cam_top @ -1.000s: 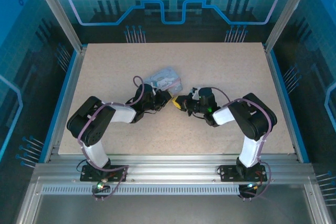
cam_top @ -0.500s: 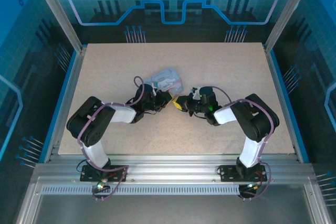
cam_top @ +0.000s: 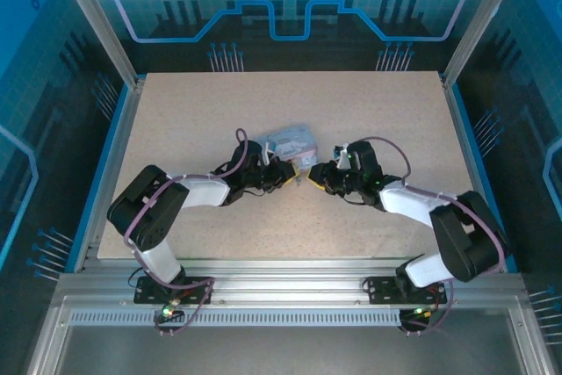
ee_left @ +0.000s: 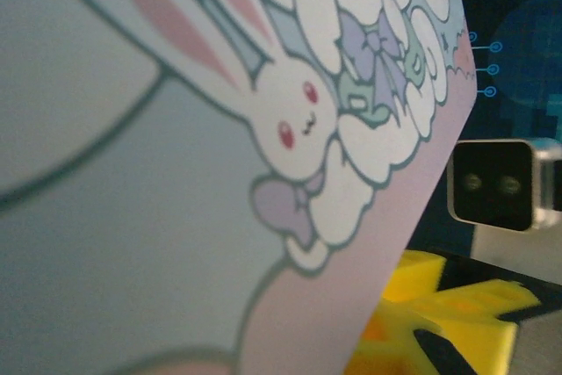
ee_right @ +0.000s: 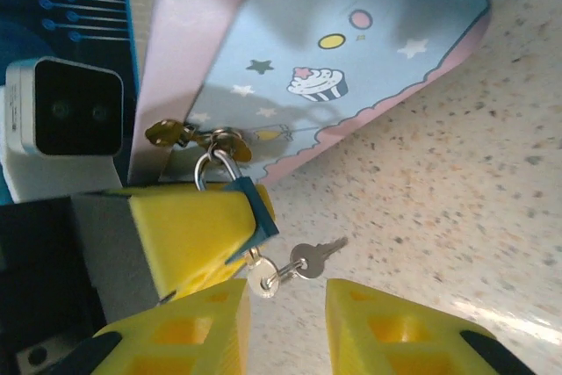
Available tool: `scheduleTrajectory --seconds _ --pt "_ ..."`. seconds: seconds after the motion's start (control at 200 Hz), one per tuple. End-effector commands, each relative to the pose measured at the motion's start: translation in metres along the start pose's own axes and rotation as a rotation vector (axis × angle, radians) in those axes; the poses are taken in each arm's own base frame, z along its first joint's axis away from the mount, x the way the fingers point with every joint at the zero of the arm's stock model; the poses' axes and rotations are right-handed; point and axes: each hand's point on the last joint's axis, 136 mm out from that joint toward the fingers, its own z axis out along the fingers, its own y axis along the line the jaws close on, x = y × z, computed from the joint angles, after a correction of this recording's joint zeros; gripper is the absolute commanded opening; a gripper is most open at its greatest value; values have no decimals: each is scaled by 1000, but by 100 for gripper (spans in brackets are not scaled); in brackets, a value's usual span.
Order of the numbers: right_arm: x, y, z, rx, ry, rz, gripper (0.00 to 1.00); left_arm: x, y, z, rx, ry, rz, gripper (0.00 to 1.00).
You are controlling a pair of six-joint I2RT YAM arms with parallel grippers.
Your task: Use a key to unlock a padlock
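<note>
Your right gripper (ee_right: 290, 327) stands spread at the lower edge. The key (ee_right: 261, 276) hangs just above its gap, apparently seated upward in the padlock (ee_right: 255, 209), which your left gripper (cam_top: 284, 175) pinches at centre-left.

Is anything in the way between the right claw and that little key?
Nothing visible. The key sits just past the open right gripper, with only bare table between them; the padlock is off to one side.

Overhead from behind, wrist cameras close, sharing tin (ee_right: 369, 41)
</note>
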Motion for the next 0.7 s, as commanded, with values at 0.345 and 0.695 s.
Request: scheduleTrajectory --seconds 0.345,0.695 --pt "17 -4 -9 339 48 -477 40 5 -27 -5 55 43 44 0" --pt "20 17 13 394 74 -641 43 4 -30 -8 61 45 46 0"
